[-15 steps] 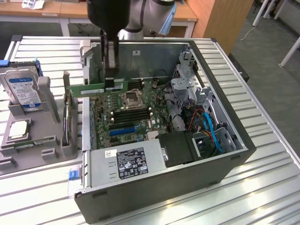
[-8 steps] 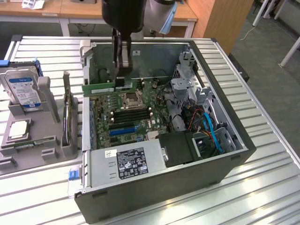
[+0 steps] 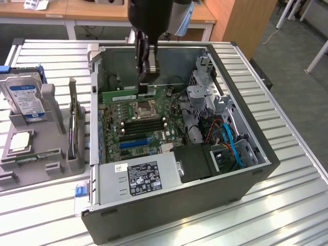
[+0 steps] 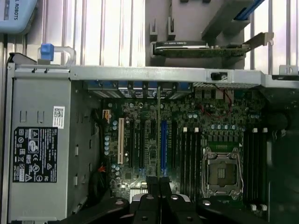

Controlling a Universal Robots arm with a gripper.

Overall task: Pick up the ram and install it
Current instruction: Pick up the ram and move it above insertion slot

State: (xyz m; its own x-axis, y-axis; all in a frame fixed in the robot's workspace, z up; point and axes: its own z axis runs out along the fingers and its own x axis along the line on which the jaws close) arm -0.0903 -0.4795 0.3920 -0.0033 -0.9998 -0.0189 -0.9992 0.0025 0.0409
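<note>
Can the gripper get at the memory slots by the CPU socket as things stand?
Probably yes: the case lies open, the gripper, shut on the ram, hangs over the motherboard, and nothing covers the memory slots.

"ROBOTS" on the blue cover [image 4: 11,16] (first word cut off), power-supply sticker [image 4: 35,154] unreadable

- ram [image 3: 120,96]: green, white label
- gripper [image 3: 145,90]: black
- motherboard [image 3: 156,134]: dark green, black slots, one blue slot
- hard drive [image 3: 24,96]: silver, blue label
- power supply [image 3: 141,177]: grey, black sticker with white print
- cables [image 3: 233,146]: blue, red
- table [image 3: 292,205]: silver, ribbed stripes
</note>
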